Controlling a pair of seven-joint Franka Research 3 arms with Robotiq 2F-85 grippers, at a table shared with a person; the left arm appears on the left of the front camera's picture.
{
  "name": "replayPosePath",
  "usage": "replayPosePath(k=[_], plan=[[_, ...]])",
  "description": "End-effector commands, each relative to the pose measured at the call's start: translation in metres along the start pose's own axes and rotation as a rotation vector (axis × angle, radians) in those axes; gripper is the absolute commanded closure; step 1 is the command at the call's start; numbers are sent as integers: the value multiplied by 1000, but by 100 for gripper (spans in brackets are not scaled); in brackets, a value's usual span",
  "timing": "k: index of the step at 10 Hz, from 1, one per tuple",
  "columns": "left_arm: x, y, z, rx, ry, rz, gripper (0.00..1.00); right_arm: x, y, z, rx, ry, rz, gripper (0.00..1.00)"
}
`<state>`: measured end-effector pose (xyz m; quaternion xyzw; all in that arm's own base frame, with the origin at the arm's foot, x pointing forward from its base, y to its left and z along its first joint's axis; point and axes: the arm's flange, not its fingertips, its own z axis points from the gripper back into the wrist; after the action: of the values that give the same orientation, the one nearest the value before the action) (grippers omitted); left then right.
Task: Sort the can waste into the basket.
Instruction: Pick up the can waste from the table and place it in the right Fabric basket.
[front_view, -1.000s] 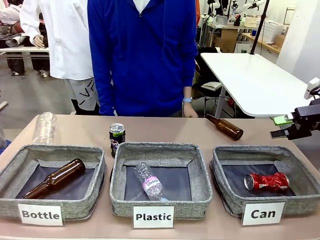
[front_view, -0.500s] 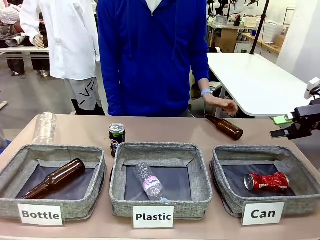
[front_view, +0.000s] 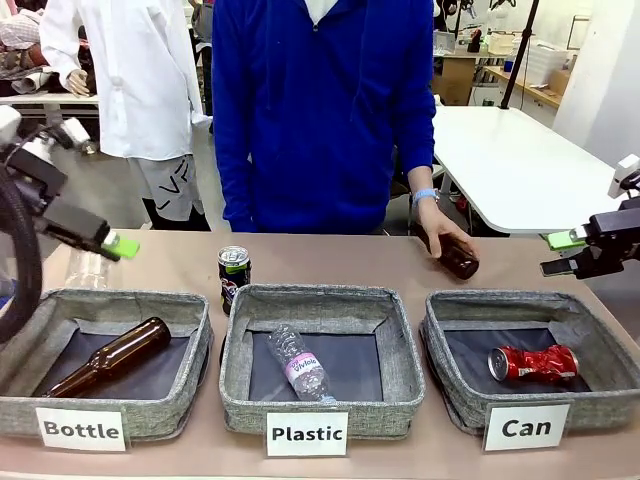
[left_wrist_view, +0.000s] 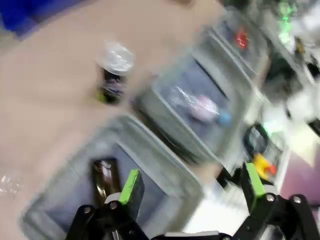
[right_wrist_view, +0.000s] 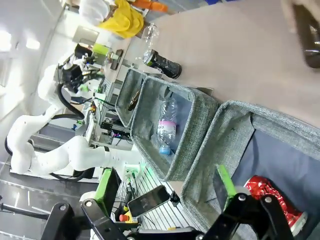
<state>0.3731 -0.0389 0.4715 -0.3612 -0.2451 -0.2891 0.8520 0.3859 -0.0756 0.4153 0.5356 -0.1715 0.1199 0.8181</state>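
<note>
The dark can with a green band (front_view: 234, 275) stands upright on the table behind the middle basket; it shows blurred in the left wrist view (left_wrist_view: 112, 75) and sideways in the right wrist view (right_wrist_view: 162, 61). The crushed red can (front_view: 533, 362) (right_wrist_view: 272, 192) lies in the grey "Can" basket (front_view: 460, 408) (right_wrist_view: 240, 135) at the right. My left gripper (front_view: 118, 243) (left_wrist_view: 192, 185) hangs open over the far left of the table, above the "Bottle" basket. At the right edge my right gripper (front_view: 558, 253) (right_wrist_view: 165, 185) is open, above the Can basket's far corner.
The "Bottle" basket (front_view: 150, 415) holds a brown bottle (front_view: 110, 355). The "Plastic" basket (front_view: 400, 385) holds a clear bottle (front_view: 298, 362). Another clear bottle (front_view: 90, 258) lies at the far left. A person's hand (front_view: 437, 222) rests on a brown bottle (front_view: 458, 260) behind the Can basket.
My left arm has swung into view from the left. The person has shifted right and brought a hand down onto the brown bottle. The right gripper has not moved.
</note>
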Motion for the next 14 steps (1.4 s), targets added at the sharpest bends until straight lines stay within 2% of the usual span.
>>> replayPosePath(k=[1,3,4,6,7,8,10,11,13,14], plan=[[-11,8,-28,287,-302,-264,0,0,1,2,8,4,18,0],[-14,9,-43,442,-246,-361,0,0,1,2,8,4,18,0],[1,20,-2,212,-191,-155,0,0,1,2,8,4,18,0],[1,20,-2,212,-191,-155,0,0,1,2,8,4,18,0],[6,19,-13,291,-211,-237,0,0,1,2,8,4,18,0],[11,28,-25,282,-165,-249,0,0,1,2,8,4,18,0],[28,41,-59,303,-145,-261,0,0,1,2,8,4,18,0],[36,46,-60,291,-126,-253,0,0,1,2,8,4,18,0],[29,52,4,238,-148,-195,0,0,1,2,8,4,18,0],[13,49,50,148,-182,-181,0,0,1,2,8,4,18,0]])
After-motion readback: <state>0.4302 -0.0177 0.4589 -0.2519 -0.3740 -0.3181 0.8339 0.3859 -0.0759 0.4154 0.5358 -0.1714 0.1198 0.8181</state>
